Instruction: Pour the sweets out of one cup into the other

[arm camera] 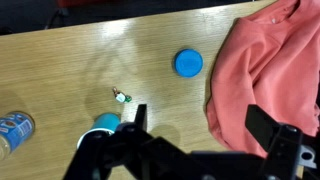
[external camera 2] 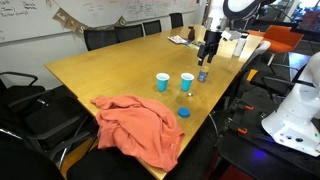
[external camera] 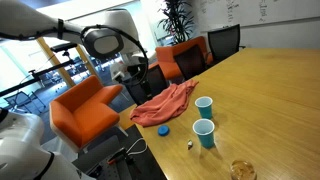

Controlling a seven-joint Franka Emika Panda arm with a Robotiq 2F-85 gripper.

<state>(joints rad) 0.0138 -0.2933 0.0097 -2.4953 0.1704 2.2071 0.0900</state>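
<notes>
Gripper [external camera 2: 206, 60]: jaws spread wide, nothing held between them, plainest in the wrist view [arm camera: 197, 125]. Hangs well above the table [external camera 2: 100, 60], seen up and to the right of the cups in an exterior view.

Cups: both upright, side by side near the middle of the table, left cup [external camera 2: 162, 81] and right cup [external camera 2: 187, 81], close together but not touching. Lie down and to the left of the gripper there, the right cup being the closer one.

From the wrist, only one blue cup [arm camera: 103, 122] in sight, low and left, just beside the finger [arm camera: 130, 140] on that side and partly hidden by it. Cannot tell which cup holds the sweets. One loose sweet [arm camera: 120, 96] on the wood just beyond the cup.

Long axis of each cup vertical, so probably calls for a grasp from the side, round the wall, leaving the rim free for tipping. Needs a descent and a shift toward that low-left cup first.

Blue lid [arm camera: 188, 63] and red cloth [arm camera: 265, 70] farther off and to the right in the wrist view, apparently out of the way.
</notes>
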